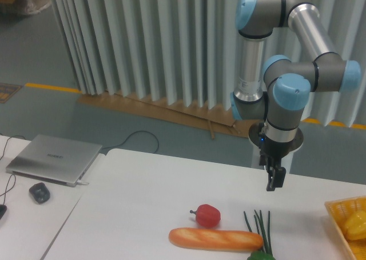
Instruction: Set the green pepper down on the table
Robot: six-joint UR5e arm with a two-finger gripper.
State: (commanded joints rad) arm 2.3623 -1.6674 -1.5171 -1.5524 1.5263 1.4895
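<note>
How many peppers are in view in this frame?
3: the red pepper lies on the table just above the bread loaf; the green pepper is cut off at the bottom edge beside the chives; the yellow pepper is in the basket at the right edge.

Green pepper (260,256): dark green, glossy, only top sliver visible at bottom edge, right of centre, resting on table. Table (148,197): white, smooth top, rounded corner, fills lower frame.
</note>
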